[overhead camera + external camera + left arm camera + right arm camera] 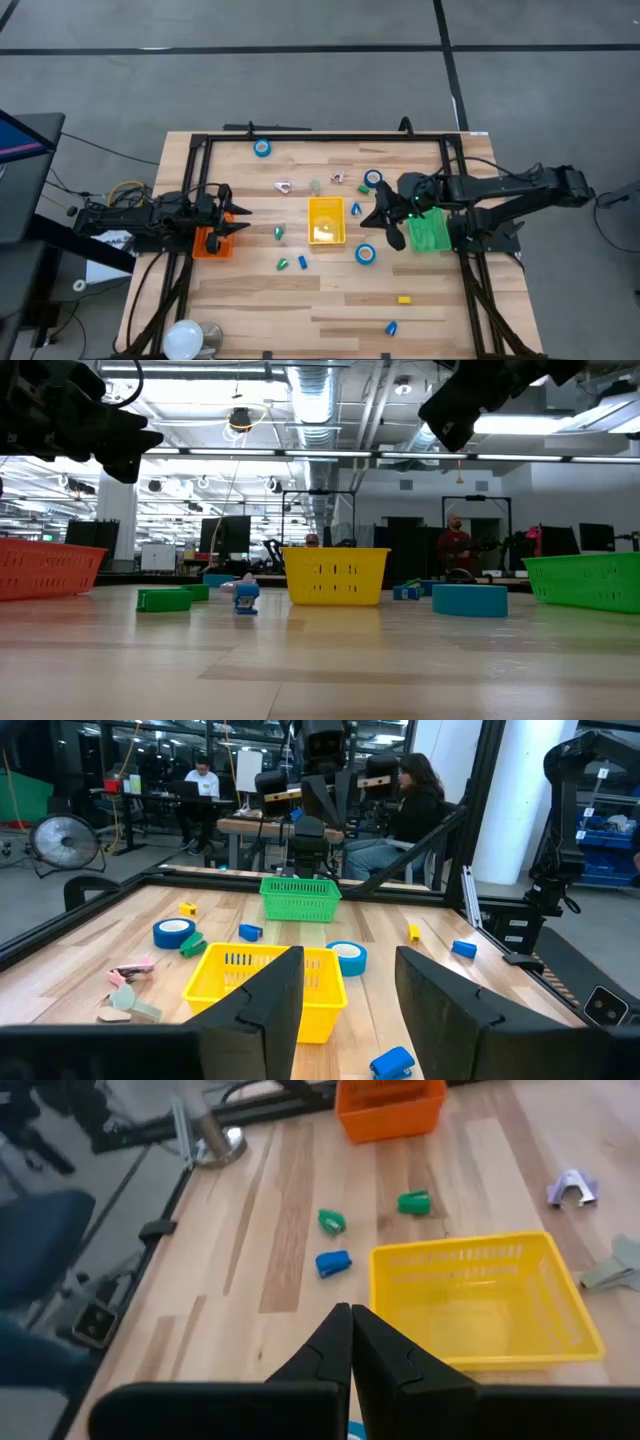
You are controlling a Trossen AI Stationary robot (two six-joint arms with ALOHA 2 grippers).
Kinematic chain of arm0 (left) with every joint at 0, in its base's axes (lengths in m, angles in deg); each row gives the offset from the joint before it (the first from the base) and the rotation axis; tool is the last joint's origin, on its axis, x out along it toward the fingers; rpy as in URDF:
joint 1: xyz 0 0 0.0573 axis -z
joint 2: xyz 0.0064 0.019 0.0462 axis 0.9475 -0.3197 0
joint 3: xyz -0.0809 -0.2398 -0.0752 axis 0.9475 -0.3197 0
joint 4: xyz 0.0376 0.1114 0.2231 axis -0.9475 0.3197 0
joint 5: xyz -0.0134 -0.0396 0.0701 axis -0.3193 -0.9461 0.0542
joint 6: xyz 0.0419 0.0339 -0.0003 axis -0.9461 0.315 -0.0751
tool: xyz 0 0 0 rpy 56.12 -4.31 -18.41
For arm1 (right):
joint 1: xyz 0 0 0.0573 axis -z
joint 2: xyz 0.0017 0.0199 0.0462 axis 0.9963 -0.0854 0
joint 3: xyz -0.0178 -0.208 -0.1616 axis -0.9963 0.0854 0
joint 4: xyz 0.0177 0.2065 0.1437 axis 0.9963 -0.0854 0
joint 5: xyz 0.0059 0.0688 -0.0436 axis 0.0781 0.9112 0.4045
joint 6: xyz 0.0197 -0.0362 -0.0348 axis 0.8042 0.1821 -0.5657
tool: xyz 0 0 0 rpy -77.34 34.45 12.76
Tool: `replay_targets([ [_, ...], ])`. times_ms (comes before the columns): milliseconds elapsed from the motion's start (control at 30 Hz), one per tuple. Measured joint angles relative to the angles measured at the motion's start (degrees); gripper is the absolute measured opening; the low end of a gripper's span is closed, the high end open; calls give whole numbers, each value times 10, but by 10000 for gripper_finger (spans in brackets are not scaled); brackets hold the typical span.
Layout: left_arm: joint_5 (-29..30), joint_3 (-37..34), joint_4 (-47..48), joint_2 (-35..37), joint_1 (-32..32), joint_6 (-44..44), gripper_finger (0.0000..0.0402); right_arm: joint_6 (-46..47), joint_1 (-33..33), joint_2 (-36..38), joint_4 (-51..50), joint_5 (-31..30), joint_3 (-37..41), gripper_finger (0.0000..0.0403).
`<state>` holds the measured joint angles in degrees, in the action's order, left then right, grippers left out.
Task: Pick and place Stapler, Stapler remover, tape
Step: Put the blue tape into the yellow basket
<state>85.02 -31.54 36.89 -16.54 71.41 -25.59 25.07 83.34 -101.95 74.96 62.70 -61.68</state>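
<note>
Table [250,300]: pale wood, black frame around it.
Yellow basket [326,220]: at the middle.
Orange basket [212,243]: left side, under the left gripper [238,219].
Green basket [430,233]: right side, beside the right gripper [384,216].
Tape rolls: one at the far edge [262,148], one near the right gripper [373,179], one before the yellow basket's right corner [365,254].

Two matte black jointed arms, each ending in two angular, tapering black fingers [265,1005], with a green light glowing on the right one.

wooden table [330,300], yellow plastic basket [326,221]
</note>
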Motion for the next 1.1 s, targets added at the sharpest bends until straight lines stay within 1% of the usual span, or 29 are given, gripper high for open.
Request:
replay_targets([
  [167, 0, 0, 0, 0, 0, 0, 150, -42, -17, -7, -7, 1, 0, 0],
  [467, 0, 0, 0, -5, 0, 0, 150, -58, -44, -28, -20, 1, 0, 1],
  [700, 0, 0, -1, -13, 0, 0, 150, -88, -62, -24, -29, -1, -1, 27],
  [900, 0, 0, -3, -13, 0, 0, 150, -90, -65, -34, -135, -3, -59, 56],
  [1000, 0, 0, -3, -13, 0, 0, 150, -93, -64, -37, -192, -5, -87, 61],
  [1100, 0, 0, -4, -13, 0, 0, 150, -124, -65, -50, -228, -5, -115, 62],
])
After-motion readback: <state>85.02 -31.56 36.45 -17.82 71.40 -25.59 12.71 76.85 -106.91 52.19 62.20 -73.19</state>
